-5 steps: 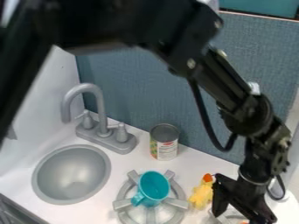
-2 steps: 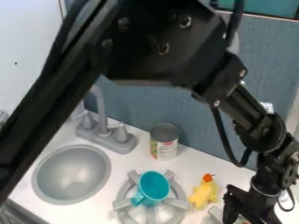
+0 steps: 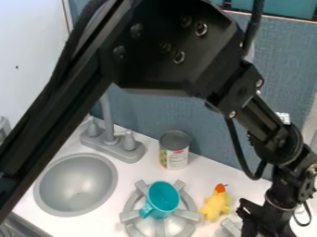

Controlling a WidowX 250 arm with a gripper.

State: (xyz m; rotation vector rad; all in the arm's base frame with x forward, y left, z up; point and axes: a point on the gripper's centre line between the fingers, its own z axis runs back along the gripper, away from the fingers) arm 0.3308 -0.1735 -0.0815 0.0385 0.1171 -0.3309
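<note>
The black gripper point(image 3: 265, 219) hangs at the lower right over the counter, its lower end cut off by the bottom edge. Just left of it a yellow plush duck point(image 3: 216, 203) with an orange-red top lies on the counter, apart from it. Part of a second grey burner point(image 3: 230, 228) lies beneath and beside the gripper. Farther left, a teal cup point(image 3: 163, 196) sits tilted on the grey stove burner point(image 3: 130, 215), its handle toward the lower left. Whether the gripper holds anything is hidden.
A can point(image 3: 174, 150) stands near the blue-grey back wall point(image 3: 158, 113). At the left are a round grey sink point(image 3: 75, 185) and a faucet point(image 3: 111, 142), partly behind the arm. White counter point(image 3: 145, 165) lies between sink, can and burner.
My gripper has moved right, away from the duck, and the arm's upper links have swung right and lower across the view. Duck, cup and can have stayed in place.
</note>
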